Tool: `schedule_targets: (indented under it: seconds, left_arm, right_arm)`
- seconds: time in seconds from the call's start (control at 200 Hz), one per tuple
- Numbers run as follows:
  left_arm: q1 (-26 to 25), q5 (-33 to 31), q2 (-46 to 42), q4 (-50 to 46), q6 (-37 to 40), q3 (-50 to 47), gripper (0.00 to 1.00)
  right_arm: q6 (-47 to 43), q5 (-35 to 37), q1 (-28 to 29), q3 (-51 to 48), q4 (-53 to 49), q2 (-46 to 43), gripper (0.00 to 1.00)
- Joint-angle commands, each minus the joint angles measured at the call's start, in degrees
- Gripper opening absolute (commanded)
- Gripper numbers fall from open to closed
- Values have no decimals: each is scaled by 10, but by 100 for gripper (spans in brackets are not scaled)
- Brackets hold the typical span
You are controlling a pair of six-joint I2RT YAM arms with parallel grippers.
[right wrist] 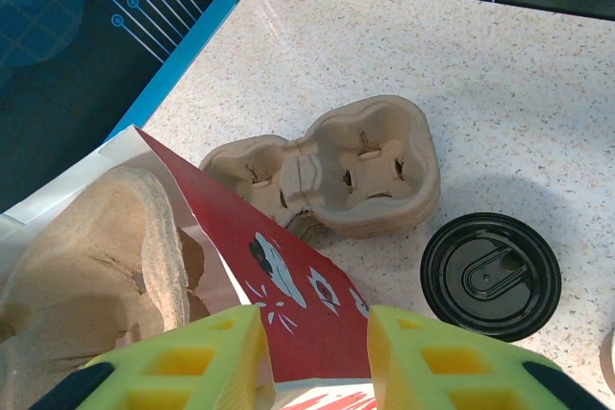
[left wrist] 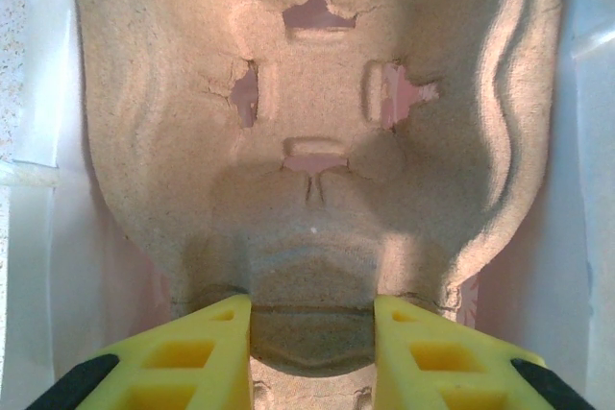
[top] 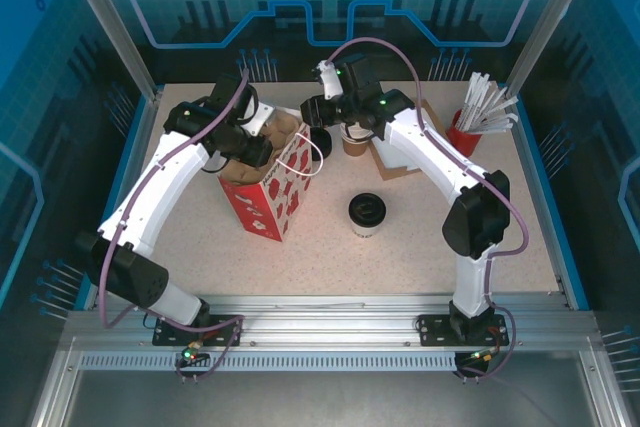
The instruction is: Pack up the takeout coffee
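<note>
Takeout coffee (top: 367, 213) lidded, upright on table (top: 500, 232), centre frame, just right of paper bag (top: 272, 190); not yet packed. Left gripper (left wrist: 312, 322) clenched on pulp carrier (left wrist: 317, 93) inside bag. Right gripper (right wrist: 314, 335) pinching bag rim. Cup loading remains.

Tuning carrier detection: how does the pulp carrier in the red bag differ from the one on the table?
Pose: the bagged carrier lies roughly flat, wells up, inside the red bag; the table carrier lies flat, wells up. Grip: the left gripper pinches the bagged carrier's middle bridge; the table carrier is untouched. Both are brown moulded pulp.
</note>
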Motion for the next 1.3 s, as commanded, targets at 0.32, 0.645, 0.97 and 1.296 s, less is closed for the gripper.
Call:
schedule_targets:
  seconds: [0.32, 0.645, 0.97, 1.296]
  left_arm:
    - [-3, 17, 46, -18, -24, 6, 32]
    - [-11, 17, 70, 8, -24, -17, 33]
    - [-21, 11, 95, 27, -26, -34, 34]
    - [-22, 14, 118, 58, -25, -64, 34]
  right_arm:
    - [12, -63, -8, -1, 21, -30, 52]
    - [6, -42, -10, -98, 48, -138, 60]
    - [-3, 0, -19, -233, 70, -247, 62]
    - [-2, 8, -19, -303, 71, -298, 62]
